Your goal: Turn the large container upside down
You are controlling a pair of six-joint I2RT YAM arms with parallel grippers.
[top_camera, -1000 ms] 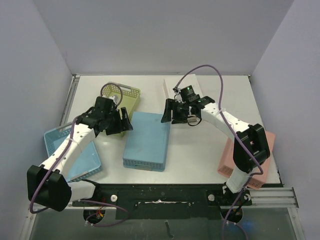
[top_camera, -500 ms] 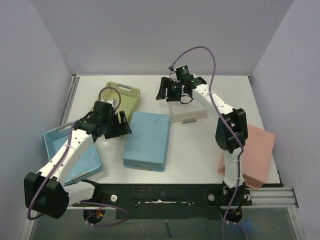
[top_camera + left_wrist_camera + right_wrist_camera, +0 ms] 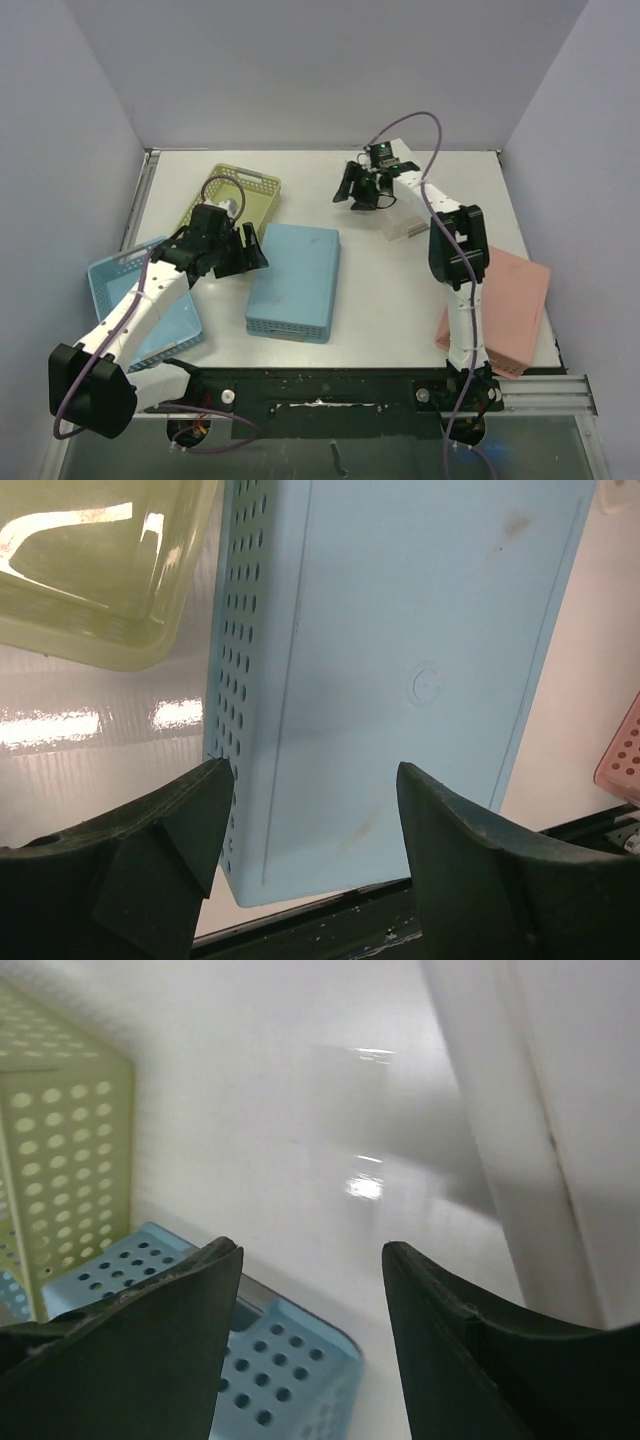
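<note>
Clearance marks the left gripper [image 3: 243, 252]: its jaws stand wide and empty over the left long side of the large container [image 3: 293, 275]. That container lies mid-bench [image 3: 390, 290] with its smooth base facing up, so the flip looks done. Near the back edge, the right gripper [image 3: 357, 190] is parted too, holding nothing, just beside a white container [image 3: 405, 222].

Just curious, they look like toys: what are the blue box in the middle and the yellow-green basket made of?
Blue box: probably moulded plastic, matte; round mould mark and perforated sides. Yellow-green basket: probably plastic too, glossier, slightly translucent, catching glare.
</note>
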